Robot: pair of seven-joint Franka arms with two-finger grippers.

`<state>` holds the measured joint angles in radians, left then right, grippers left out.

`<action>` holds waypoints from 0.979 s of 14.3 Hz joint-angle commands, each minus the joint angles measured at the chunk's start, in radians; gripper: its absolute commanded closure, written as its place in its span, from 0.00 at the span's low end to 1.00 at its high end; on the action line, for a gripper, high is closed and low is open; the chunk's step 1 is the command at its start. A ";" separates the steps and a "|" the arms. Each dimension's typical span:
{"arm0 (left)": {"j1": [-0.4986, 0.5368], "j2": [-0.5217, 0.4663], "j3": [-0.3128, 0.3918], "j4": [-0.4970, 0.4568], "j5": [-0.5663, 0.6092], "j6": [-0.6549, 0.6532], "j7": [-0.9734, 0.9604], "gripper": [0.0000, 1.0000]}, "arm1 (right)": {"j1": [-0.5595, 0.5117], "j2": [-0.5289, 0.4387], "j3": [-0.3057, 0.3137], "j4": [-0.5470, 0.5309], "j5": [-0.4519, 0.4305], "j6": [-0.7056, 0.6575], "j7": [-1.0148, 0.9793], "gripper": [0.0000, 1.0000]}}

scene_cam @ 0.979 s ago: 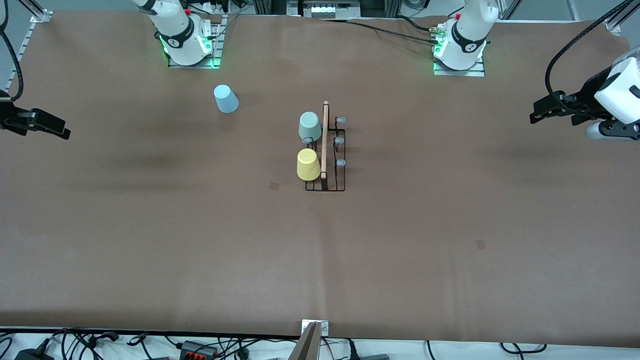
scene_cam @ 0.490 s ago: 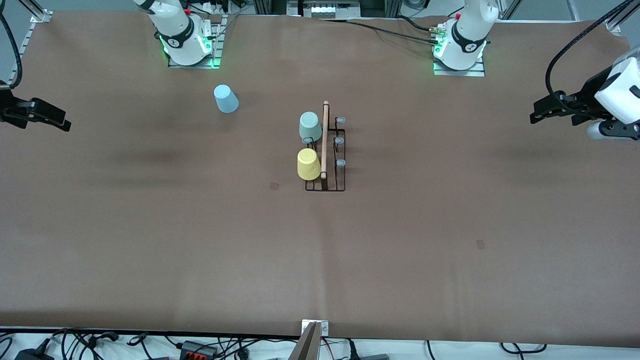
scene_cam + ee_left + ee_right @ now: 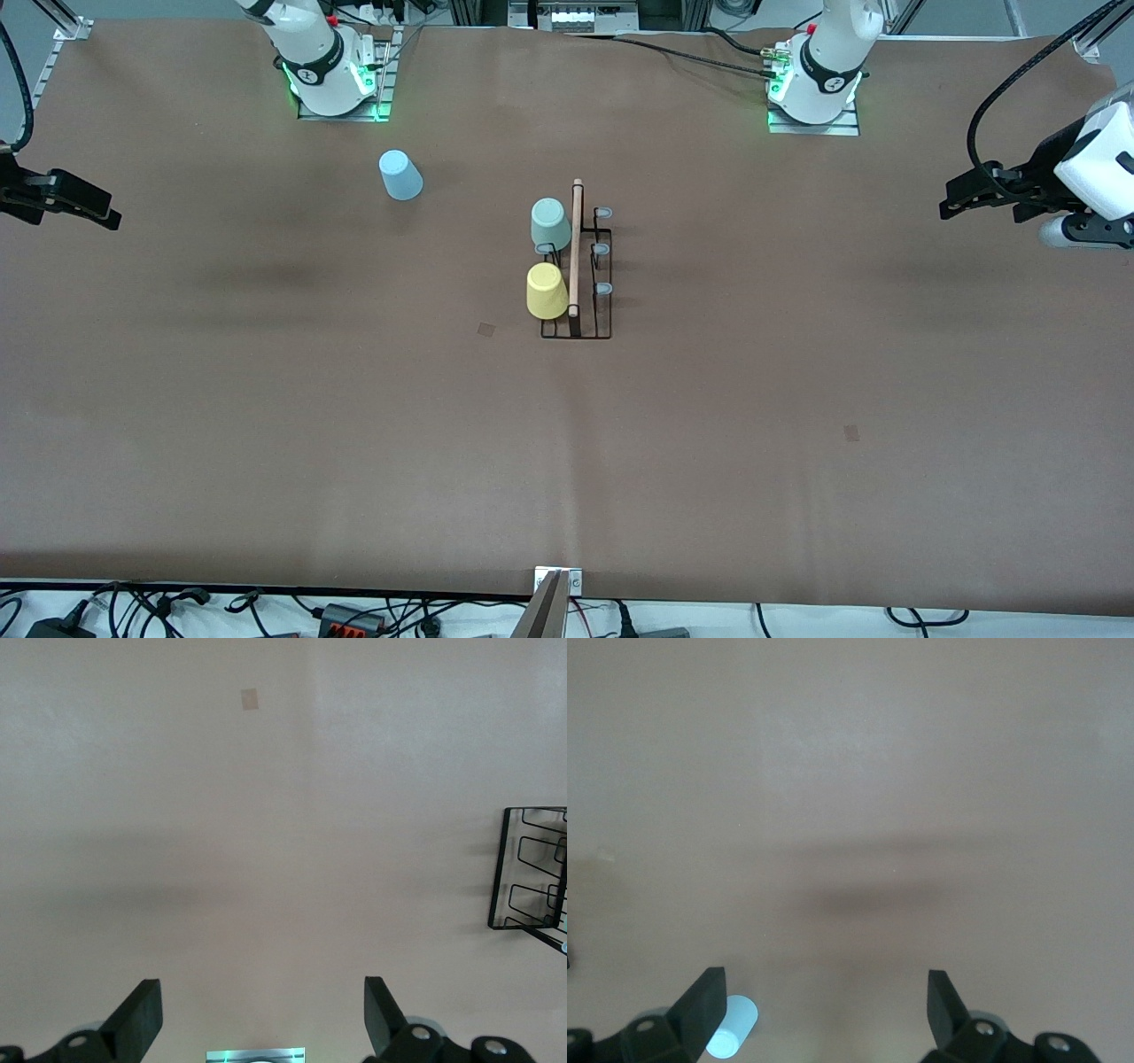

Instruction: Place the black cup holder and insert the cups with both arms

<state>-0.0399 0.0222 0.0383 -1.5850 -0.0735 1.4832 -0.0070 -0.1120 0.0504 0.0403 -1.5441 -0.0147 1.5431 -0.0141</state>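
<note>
The black cup holder (image 3: pixel 575 257) stands at the table's middle, wooden rod handle on top. The pale green cup (image 3: pixel 549 223) and the yellow cup (image 3: pixel 547 291) sit upside down on its pegs at the right arm's side; three grey-blue pegs (image 3: pixel 601 251) at the left arm's side are bare. The light blue cup (image 3: pixel 400 175) stands upside down on the table near the right arm's base; it also shows in the right wrist view (image 3: pixel 731 1028). My right gripper (image 3: pixel 113 220) (image 3: pixel 824 1010) is open and empty. My left gripper (image 3: pixel 946 206) (image 3: pixel 263 1014) is open and empty; the holder's edge (image 3: pixel 532 868) shows there.
Brown paper covers the table (image 3: pixel 567 443). Both arm bases (image 3: pixel 332 80) (image 3: pixel 815 89) stand along the table's edge farthest from the front camera. Cables lie along the nearest edge (image 3: pixel 177 607). A small tape mark (image 3: pixel 486 329) sits near the holder.
My right gripper has risen slightly. The left arm, the holder and the cups have not moved.
</note>
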 commanded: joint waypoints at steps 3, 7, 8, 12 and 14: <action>-0.002 0.016 -0.001 0.034 0.023 -0.020 -0.002 0.00 | -0.006 -0.018 0.015 -0.002 -0.002 -0.014 0.002 0.00; 0.003 0.018 -0.001 0.034 0.014 -0.015 -0.002 0.00 | 0.000 -0.024 0.007 -0.004 0.001 -0.015 0.002 0.00; 0.005 0.021 -0.001 0.034 0.015 -0.003 0.001 0.00 | 0.015 -0.023 -0.014 -0.002 0.002 -0.015 0.002 0.00; 0.005 0.025 -0.001 0.034 0.017 -0.001 0.002 0.00 | 0.041 -0.023 -0.046 -0.004 0.005 -0.014 0.000 0.00; 0.005 0.027 -0.001 0.034 0.014 -0.001 0.002 0.00 | 0.040 -0.023 -0.046 -0.004 0.004 -0.005 -0.007 0.00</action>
<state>-0.0378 0.0302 0.0386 -1.5848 -0.0735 1.4892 -0.0070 -0.0873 0.0415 0.0082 -1.5441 -0.0141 1.5403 -0.0134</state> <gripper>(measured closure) 0.000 0.000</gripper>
